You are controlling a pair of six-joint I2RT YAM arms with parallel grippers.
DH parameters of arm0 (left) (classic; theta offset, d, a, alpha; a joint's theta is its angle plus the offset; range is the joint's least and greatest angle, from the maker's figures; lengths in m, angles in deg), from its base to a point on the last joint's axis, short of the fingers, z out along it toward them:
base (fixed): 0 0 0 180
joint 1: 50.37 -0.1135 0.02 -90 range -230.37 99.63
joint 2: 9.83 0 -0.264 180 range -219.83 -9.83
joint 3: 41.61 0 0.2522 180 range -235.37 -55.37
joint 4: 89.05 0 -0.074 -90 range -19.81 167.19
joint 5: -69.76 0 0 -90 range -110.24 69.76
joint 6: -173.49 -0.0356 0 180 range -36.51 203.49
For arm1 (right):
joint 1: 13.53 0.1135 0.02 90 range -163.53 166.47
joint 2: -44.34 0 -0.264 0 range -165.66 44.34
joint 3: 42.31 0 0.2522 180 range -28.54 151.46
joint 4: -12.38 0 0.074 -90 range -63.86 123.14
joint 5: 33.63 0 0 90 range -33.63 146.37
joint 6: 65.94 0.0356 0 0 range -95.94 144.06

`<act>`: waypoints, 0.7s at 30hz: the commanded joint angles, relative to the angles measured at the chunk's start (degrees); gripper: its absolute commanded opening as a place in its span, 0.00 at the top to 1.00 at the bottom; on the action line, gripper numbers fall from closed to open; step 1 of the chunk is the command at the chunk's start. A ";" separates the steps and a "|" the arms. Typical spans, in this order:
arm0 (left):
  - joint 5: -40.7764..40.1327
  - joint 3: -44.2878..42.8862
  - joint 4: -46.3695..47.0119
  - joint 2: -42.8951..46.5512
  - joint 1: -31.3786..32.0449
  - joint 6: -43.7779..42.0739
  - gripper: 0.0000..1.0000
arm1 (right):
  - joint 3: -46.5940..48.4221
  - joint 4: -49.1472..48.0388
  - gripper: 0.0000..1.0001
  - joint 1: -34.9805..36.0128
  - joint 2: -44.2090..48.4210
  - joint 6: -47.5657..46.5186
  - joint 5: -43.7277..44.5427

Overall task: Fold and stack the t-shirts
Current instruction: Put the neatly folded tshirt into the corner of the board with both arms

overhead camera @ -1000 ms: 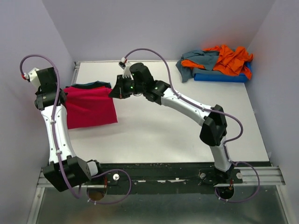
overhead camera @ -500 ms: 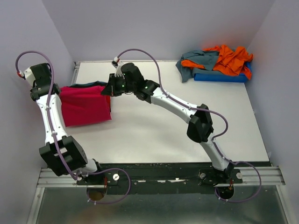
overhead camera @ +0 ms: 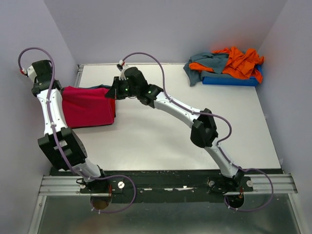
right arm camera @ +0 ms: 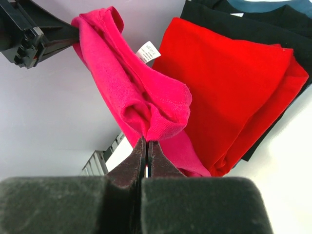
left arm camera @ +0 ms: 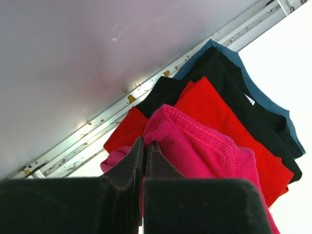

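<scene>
A magenta-pink t-shirt (overhead camera: pixel 87 107) hangs stretched between my two grippers over a folded stack at the table's left side. My left gripper (left arm camera: pixel 145 144) is shut on a bunched hem of the magenta tee (left arm camera: pixel 204 151), close to the left wall. My right gripper (right arm camera: pixel 146 141) is shut on another fold of the same tee (right arm camera: pixel 131 83), at its right end (overhead camera: pixel 111 95). Beneath lie a folded red tee (right arm camera: pixel 234 83), a black one (right arm camera: pixel 234 24) and a teal one (left arm camera: pixel 258 92). The left gripper (right arm camera: pixel 73 34) shows at the top left of the right wrist view.
A blue tray (overhead camera: pixel 229 79) at the back right holds a heap of orange (overhead camera: pixel 241 61) and grey-teal (overhead camera: pixel 209 63) t-shirts. A metal rail (left arm camera: pixel 97 131) runs along the table's left edge under the wall. The right arm (overhead camera: pixel 195 114) reaches diagonally across the table.
Both grippers have carried the magenta tee leftward, towards the wall and over the stack. The left arm has swung back against the left wall.
</scene>
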 commanded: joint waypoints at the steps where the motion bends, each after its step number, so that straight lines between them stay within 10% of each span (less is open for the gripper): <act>1: -1.38 -2.46 4.03 -2.50 -1.58 0.70 1.00 | 2.62 -1.26 0.99 -1.75 -2.84 0.82 1.98; 18: 3.90 -13.78 3.95 -21.21 0.27 4.74 1.00 | 7.37 -11.63 0.98 -5.09 -13.38 4.77 2.07; 19: 3.81 -15.45 3.33 -22.79 0.79 5.18 1.00 | 7.63 -13.98 0.89 -5.18 -13.91 5.04 2.33; 21: 6.51 -19.57 1.66 -26.66 0.97 5.97 0.56 | 8.86 -14.10 0.36 -5.62 -15.41 5.66 4.25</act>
